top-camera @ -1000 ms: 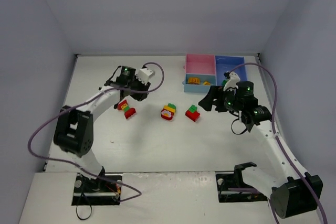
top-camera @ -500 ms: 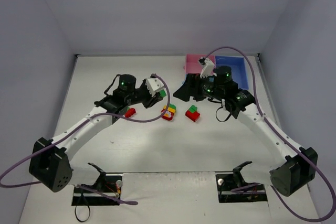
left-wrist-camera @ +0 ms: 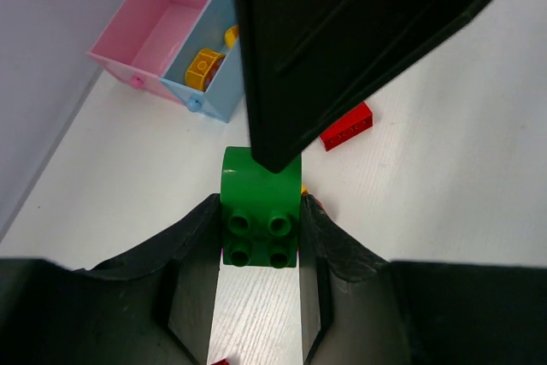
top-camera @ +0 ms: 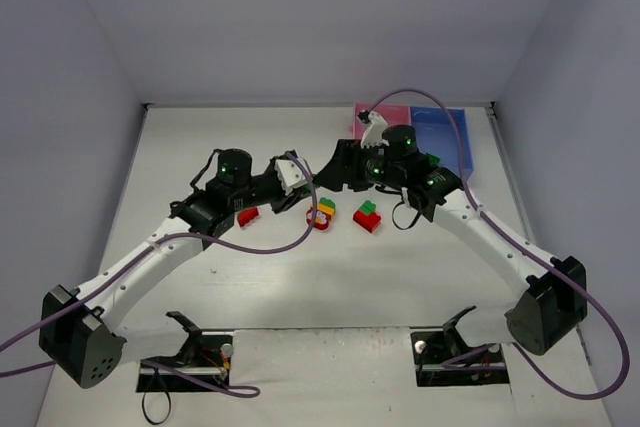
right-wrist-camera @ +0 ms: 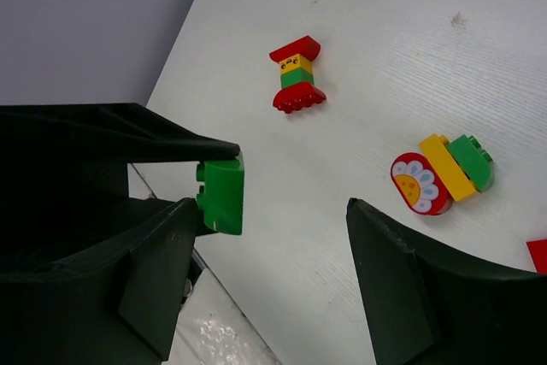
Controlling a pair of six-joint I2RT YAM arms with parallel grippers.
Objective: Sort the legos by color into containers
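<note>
Between the two fingers of the left gripper [left-wrist-camera: 259, 226] sits a green brick [left-wrist-camera: 261, 198], pressed on both sides with its studs toward the wrist camera, over the table [left-wrist-camera: 444, 194]. Right against this pair, the right gripper [right-wrist-camera: 273, 211] is spread wide and grips nothing, with the green brick just beside one of its fingers. Beyond the right fingers lie a red-yellow-green clump [right-wrist-camera: 440, 173] and a red, yellow and green stack [right-wrist-camera: 297, 74]. Farther past the left fingers stand the pink tray [left-wrist-camera: 137, 27] and the light blue tray [left-wrist-camera: 214, 102], which holds a yellow brick [left-wrist-camera: 205, 66].
</note>
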